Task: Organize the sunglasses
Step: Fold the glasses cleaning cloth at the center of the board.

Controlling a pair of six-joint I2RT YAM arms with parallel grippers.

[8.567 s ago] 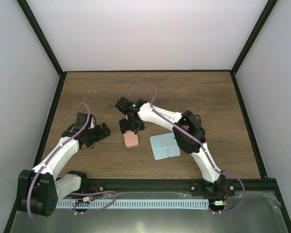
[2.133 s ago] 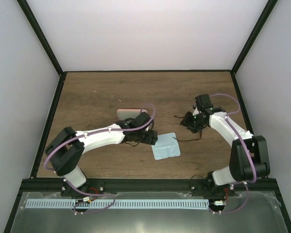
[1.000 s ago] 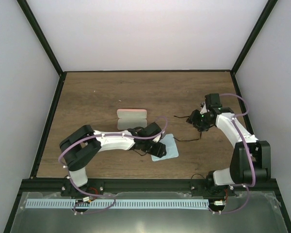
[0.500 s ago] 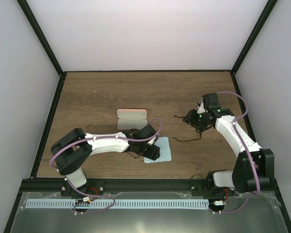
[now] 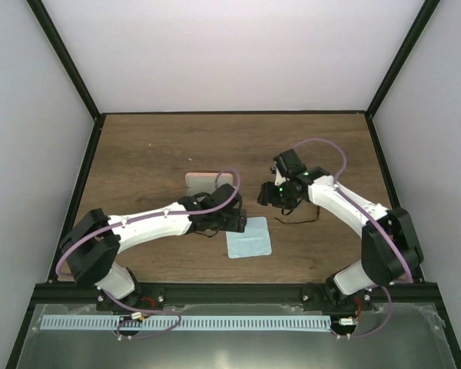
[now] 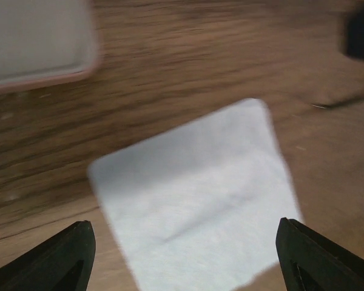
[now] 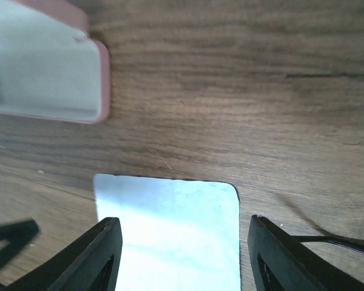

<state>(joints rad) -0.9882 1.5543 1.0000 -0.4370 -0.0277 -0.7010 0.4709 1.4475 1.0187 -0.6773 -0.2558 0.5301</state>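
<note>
Of the sunglasses I see only a thin black temple wire [image 5: 296, 221] on the table under my right arm; it also shows in the right wrist view [image 7: 343, 241]. The lenses are hidden. The pink case [image 5: 208, 182] lies open, pale inside, and shows in the left wrist view [image 6: 36, 42] and the right wrist view [image 7: 45, 73]. The light blue cloth [image 5: 249, 237] lies flat in front of it. My left gripper [image 5: 234, 221] is open and empty over the cloth [image 6: 194, 200]. My right gripper [image 5: 270, 194] is open and empty above the cloth's far edge [image 7: 170, 230].
The two grippers are close together near the table's middle, the right one just behind and to the right of the left one. Black frame rails run along the table's sides. A dark blurred shape [image 6: 361, 36] sits at the top right of the left wrist view.
My right gripper has swung left from the right side to the centre, near the case and cloth. My left gripper has drawn back left, and the cloth has slid left with it.
</note>
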